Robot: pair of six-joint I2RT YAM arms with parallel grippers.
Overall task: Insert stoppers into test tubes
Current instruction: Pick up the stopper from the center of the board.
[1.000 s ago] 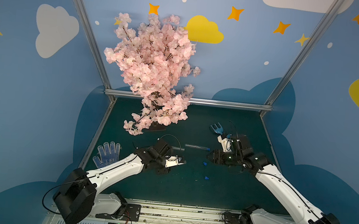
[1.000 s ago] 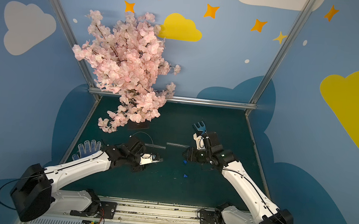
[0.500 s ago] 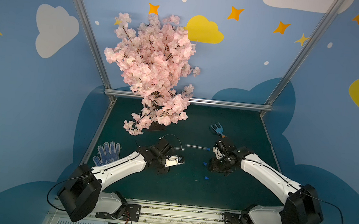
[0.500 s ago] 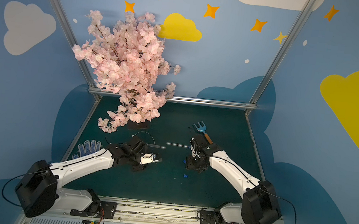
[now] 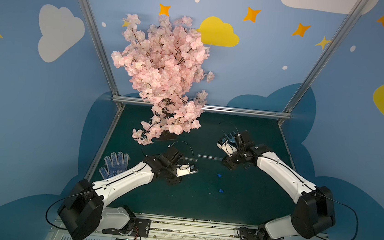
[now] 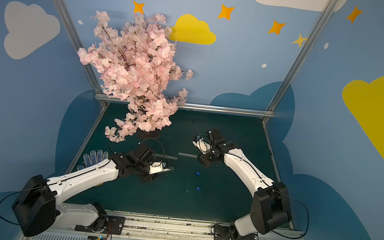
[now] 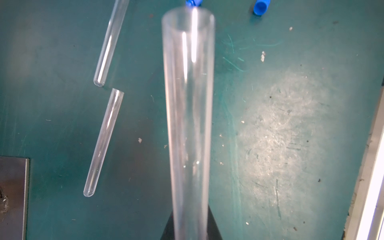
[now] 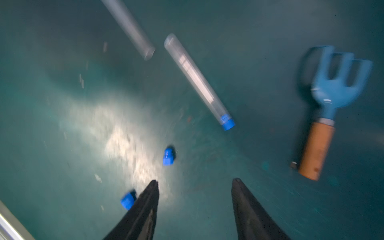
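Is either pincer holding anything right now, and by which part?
Left pincer grips a slim clear test tube at the end opposite its open mouth. Right pincer is open, empty.

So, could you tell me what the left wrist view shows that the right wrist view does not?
Only the left wrist: the held tube in the left gripper, its mouth unplugged. Only the right wrist: the toy rake, the fitted stopper closing the capped tube, and the right gripper with jaws open and empty. Both: the capped tube's body, the open tube near it, two loose stoppers, the green mat.
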